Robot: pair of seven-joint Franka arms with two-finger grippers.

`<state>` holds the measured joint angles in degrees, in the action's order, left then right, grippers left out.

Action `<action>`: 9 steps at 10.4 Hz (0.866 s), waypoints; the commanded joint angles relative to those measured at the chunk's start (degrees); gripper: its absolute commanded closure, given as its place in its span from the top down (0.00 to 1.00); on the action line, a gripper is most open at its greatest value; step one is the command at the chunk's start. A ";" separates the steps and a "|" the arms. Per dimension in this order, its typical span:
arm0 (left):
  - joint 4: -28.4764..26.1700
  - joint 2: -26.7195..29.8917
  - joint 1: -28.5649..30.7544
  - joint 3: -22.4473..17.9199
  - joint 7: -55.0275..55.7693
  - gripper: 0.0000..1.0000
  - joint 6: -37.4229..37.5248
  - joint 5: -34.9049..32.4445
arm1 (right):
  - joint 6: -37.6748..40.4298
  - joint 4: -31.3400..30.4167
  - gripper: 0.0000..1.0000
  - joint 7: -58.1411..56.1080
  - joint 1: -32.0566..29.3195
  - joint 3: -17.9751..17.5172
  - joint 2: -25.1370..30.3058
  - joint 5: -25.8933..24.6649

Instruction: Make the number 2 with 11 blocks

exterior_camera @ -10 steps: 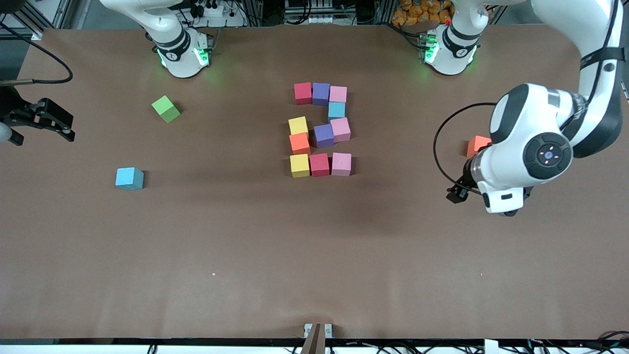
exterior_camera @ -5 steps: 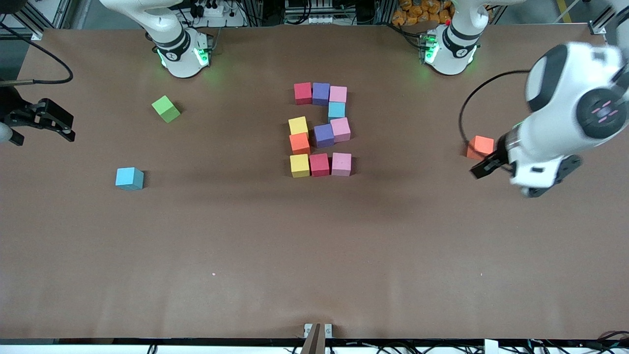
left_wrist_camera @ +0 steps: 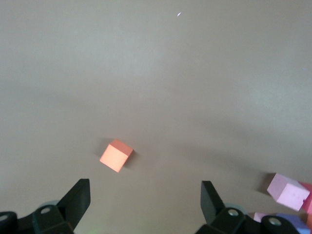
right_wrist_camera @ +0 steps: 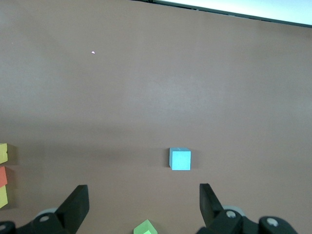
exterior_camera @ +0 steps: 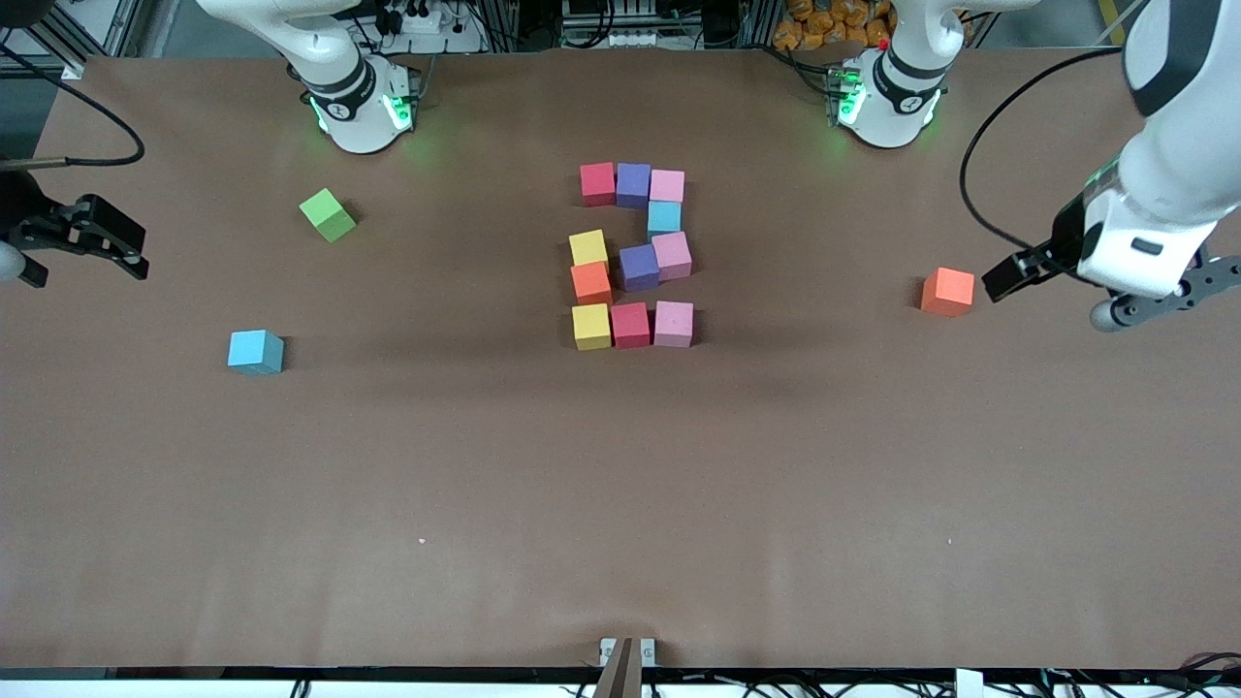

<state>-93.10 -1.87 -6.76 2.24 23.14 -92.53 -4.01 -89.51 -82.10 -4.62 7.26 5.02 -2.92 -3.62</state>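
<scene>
Lower half of the frame: bare table, nothing to do there.

Nearest item is a spare light blue cube, middle height, toward the right arm's end, well apart from the figure.

Frame centre: the blocks already read as a 2, eleven by my count.
- Bottom row, nearest the camera: yellow, red, pink, touching.
- Above that, one orange block under a yellow one, making the riser at the right arm's end of the figure.
- Middle bar: purple and pink, both a bit skewed.
- One light blue block as the riser at the left arm's end.
- Top bar, upper centre: red, purple, pink.

A spare orange cube sits at about the riser's height, toward the left arm's end, well apart from the figure. My left gripper is up over the table just beside it, jaws spread and empty; its wrist view shows that cube lying free.

My right gripper waits over the table edge at the right arm's end, released, empty.

The lime-green cube is in the upper part, toward the right arm's end, unused.

Judgement: task looks done. At most, square up the skewed middle bar. The spares stay out.
</scene>
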 commanded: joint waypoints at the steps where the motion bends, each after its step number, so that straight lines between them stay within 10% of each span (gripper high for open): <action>1: 4.40 0.55 0.35 -0.48 -10.18 1.00 5.66 1.11 | -0.22 -0.95 1.00 0.49 -1.37 -1.25 1.08 -0.60; 9: 10.66 0.73 0.08 0.75 -18.28 1.00 14.30 4.72 | -0.14 -1.04 1.00 0.49 -1.37 -1.25 1.08 -0.60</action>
<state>-83.87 -1.12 -7.35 3.07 8.76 -79.57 0.21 -89.50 -82.13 -4.62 7.20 5.02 -2.93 -3.62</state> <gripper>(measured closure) 0.000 0.000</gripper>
